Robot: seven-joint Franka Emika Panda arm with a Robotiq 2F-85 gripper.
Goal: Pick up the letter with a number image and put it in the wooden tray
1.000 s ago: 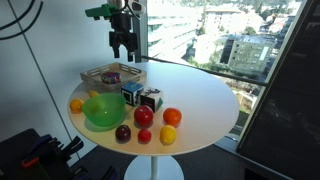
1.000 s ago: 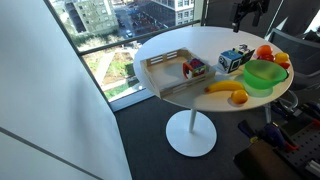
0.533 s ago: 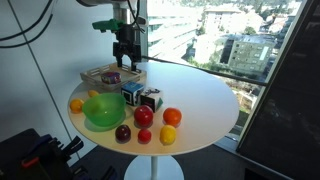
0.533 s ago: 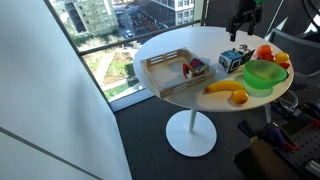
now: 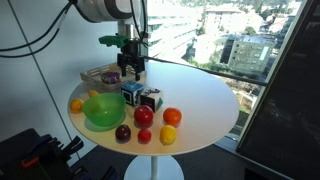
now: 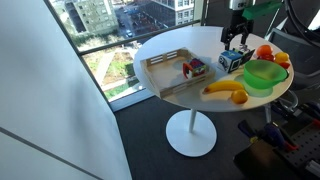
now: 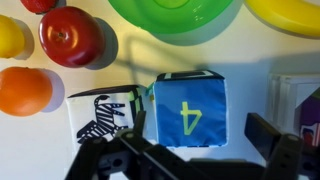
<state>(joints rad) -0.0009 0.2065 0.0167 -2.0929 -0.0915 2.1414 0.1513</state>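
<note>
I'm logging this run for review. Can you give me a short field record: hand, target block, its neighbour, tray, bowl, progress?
hand: hand open, above the number block, holding nothing
target: number block, blue face showing a 4, on the table
neighbour: zebra-picture block close beside it
tray: wooden tray near the table edge, one small item inside
bowl: green bowl near the blocks
progress: block not yet grasped

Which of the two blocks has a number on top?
The blue-topped block: its top face shows a green 4. The zebra block beside it has a white top with a striped zebra picture and no number.
</note>
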